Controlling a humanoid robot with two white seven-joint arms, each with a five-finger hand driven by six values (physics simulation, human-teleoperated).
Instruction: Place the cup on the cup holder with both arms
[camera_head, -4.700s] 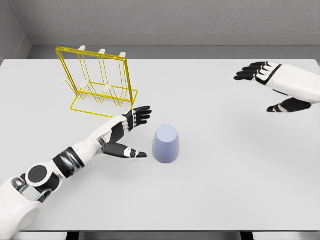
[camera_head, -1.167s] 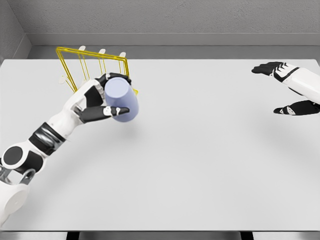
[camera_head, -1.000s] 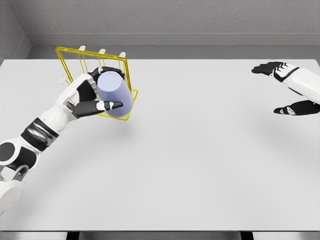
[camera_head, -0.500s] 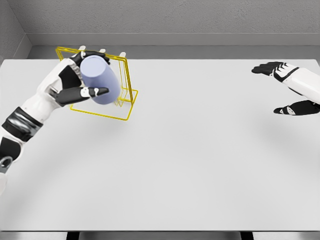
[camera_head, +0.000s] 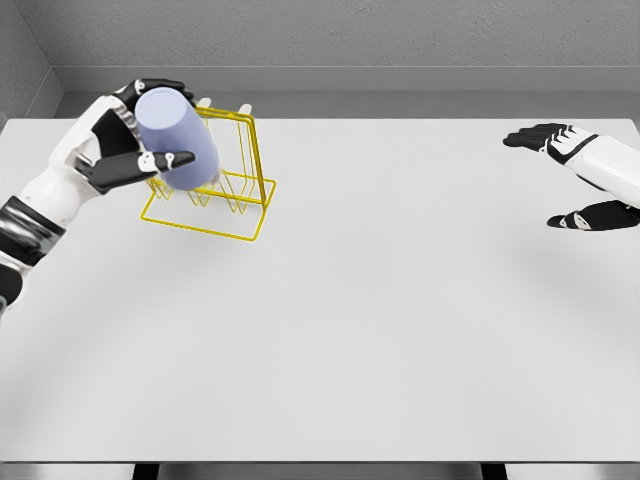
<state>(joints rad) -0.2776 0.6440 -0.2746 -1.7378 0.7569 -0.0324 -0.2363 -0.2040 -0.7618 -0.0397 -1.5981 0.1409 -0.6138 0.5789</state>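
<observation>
Cup-shaped and smooth, the pale lavender-blue plastic cup (camera_head: 178, 137) sits at the far left of the head view, raised off the white tabletop (camera_head: 380, 320) and tilted, its closed base turned up toward the camera and its mouth facing down and to the right. The white-and-black left hand (camera_head: 125, 140) is wrapped around it: dark fingers (camera_head: 150, 88) curl over the top of the cup, and the thumb (camera_head: 165, 160) presses across its lower front side. The left forearm runs down from the hand to the picture's left edge.

The cup hangs over the left part of the yellow wire cup holder (camera_head: 225, 190), covering that end of the rack from this angle; whether it touches any of the pegs cannot be told. The holder stands upright on the table near the far left corner, with its rectangular base frame flat on the surface and pale pegs showing above the top rail.

Well apart, at the right edge, the right hand (camera_head: 570, 175) hovers above the table with its fingers spread and relaxed, holding nothing.
</observation>
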